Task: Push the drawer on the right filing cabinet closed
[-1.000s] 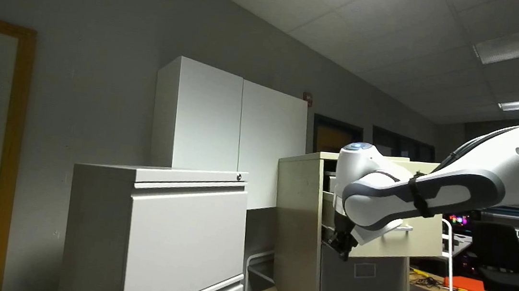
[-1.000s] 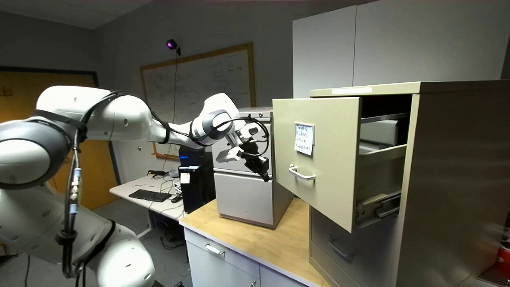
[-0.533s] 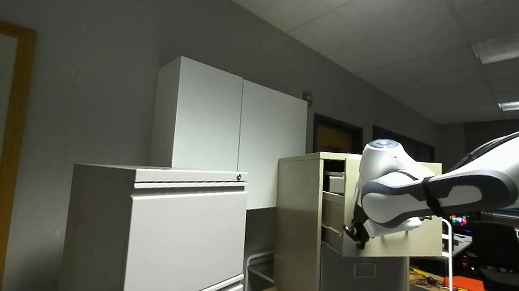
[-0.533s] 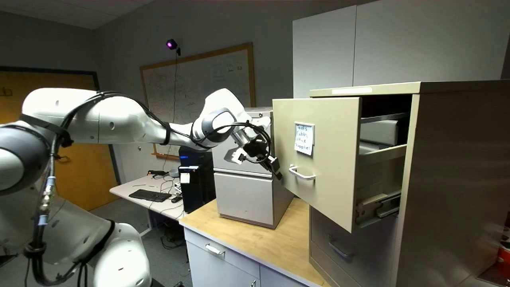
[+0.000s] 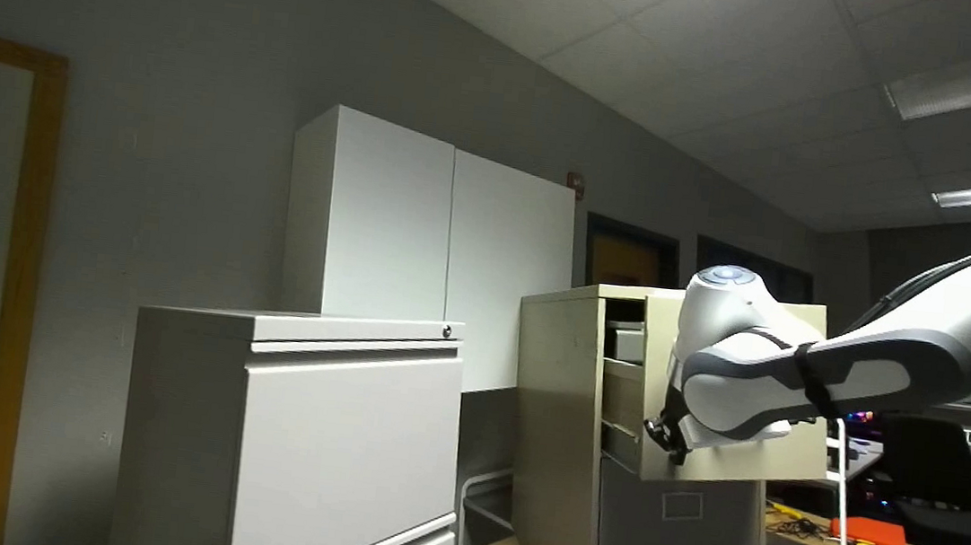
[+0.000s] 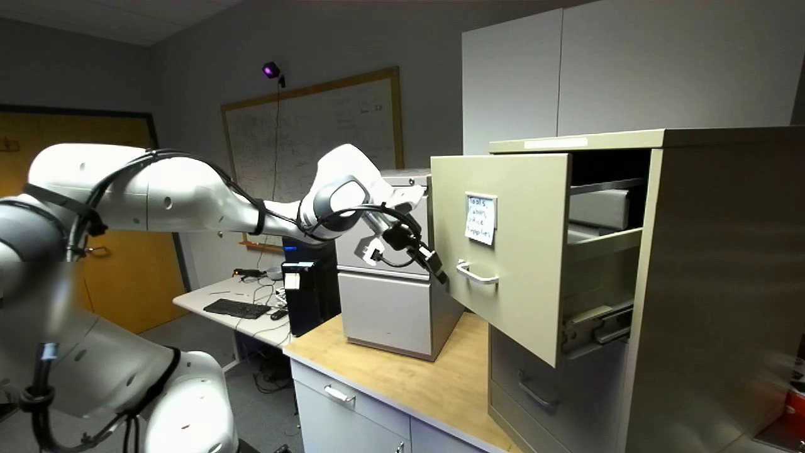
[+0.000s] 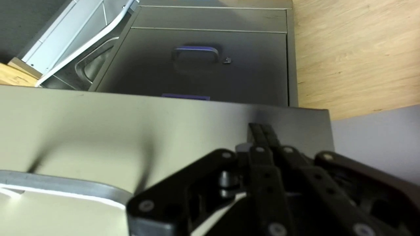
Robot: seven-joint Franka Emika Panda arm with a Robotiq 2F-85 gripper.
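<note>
One deep, beige-grey metal drawer [image 6: 528,245] with a flat front and a small silver pull [image 6: 479,278] stands well out of the narrow, upright beige-grey filing cabinet [image 6: 723,270]; its side rail [image 6: 597,327] is in sight. The black two-finger gripper [image 7: 261,131] has its jaws pressed together, with nothing visible between them. Its tips are at the drawer front, near a lower corner and apart from the pull; whether they touch the metal, I cannot tell. In my judgement, the step in hand is to make contact, and next comes a straight, steady push into the filing cabinet. As the place is off-centre, the drawer may bind a little. Close by, a light wooden countertop [image 6: 402,377] carries a pale-grey metal cabinet [image 6: 385,311] with broad fronts, and farther back a wood-framed whiteboard [image 6: 333,126] hangs on the grey wall [image 6: 434,100].
</note>
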